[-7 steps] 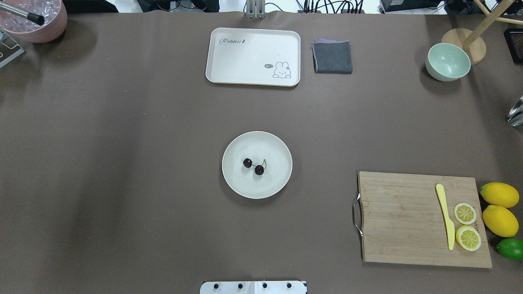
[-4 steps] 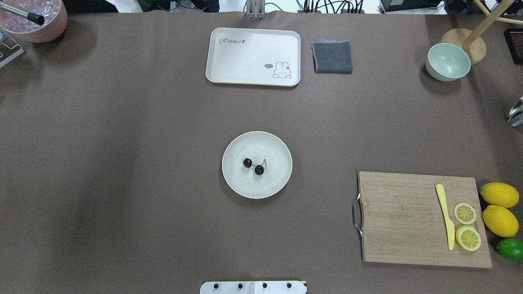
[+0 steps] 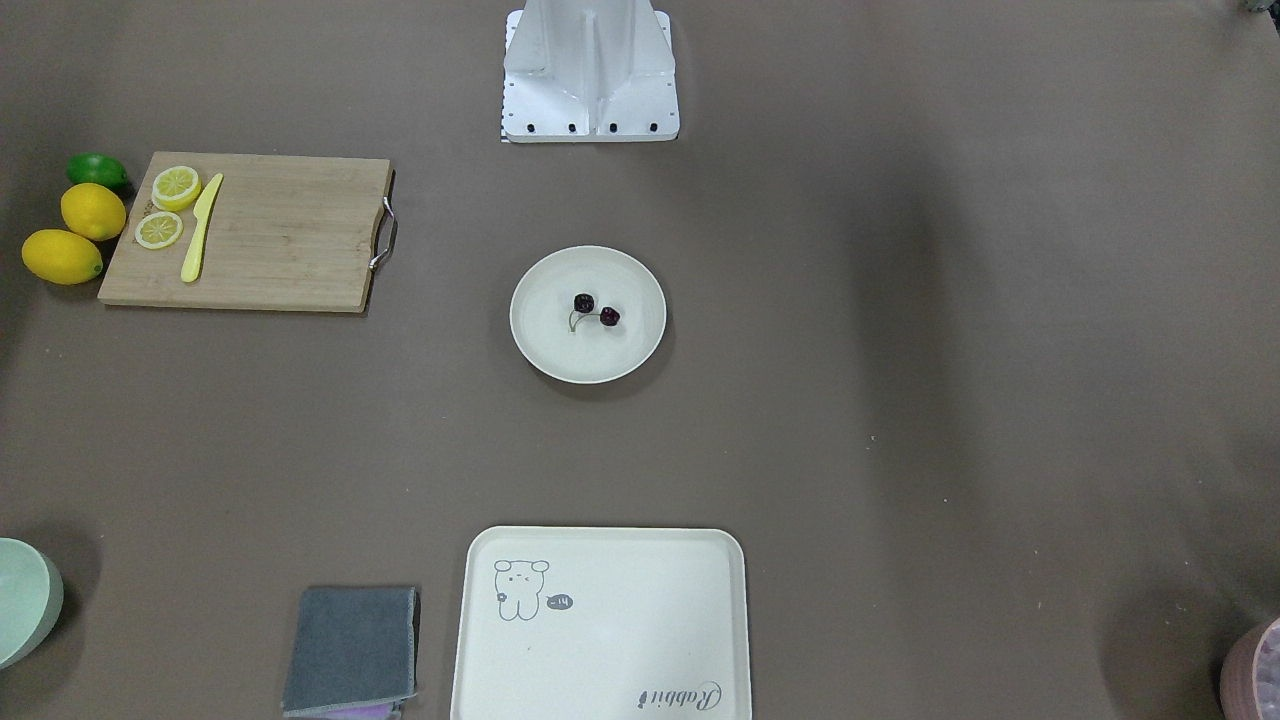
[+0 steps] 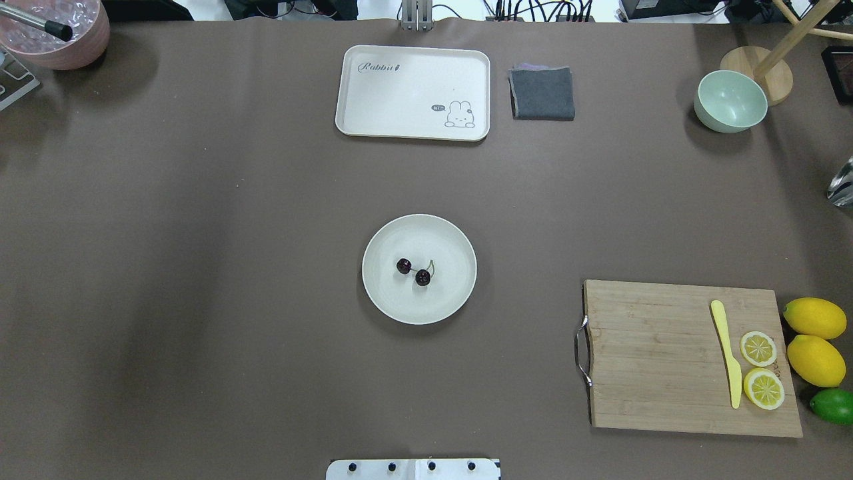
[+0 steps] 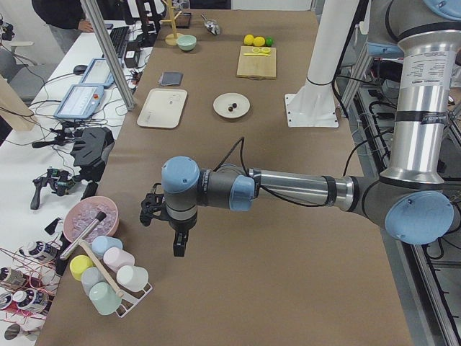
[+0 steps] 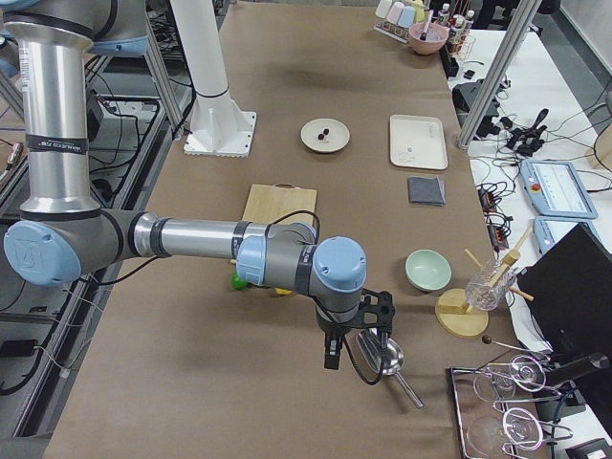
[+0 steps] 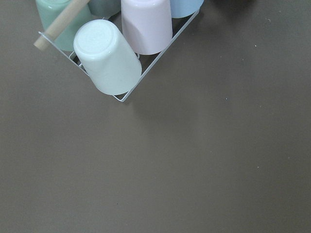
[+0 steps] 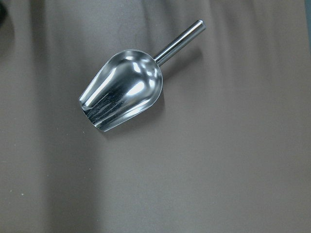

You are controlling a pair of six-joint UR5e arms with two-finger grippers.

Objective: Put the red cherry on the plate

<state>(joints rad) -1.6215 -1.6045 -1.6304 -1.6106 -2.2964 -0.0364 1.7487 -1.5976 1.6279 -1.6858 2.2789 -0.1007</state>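
The red cherry (image 4: 413,271) lies centre-frame on the plate (image 4: 453,233); left end effector (image 5: 173,241) and right end effector (image 6: 335,354), both empty, whether open or shut unreadable, need only steer clear.

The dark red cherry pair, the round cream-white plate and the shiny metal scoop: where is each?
Dark red cherry pair (image 4: 422,277), overhead exterior view, on the right-hand cherry.
Round cream-white plate (image 4: 443,300), overhead exterior view, on its bare floor.
Shiny metal scoop (image 8: 124,94), right wrist-mounted view, inside its bowl.

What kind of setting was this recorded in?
Most likely a robotics lab staged with kitchen props: two robot arms at a brown-covered table, a cutting board with lemon slices, and a side bench of cables and control tablets.
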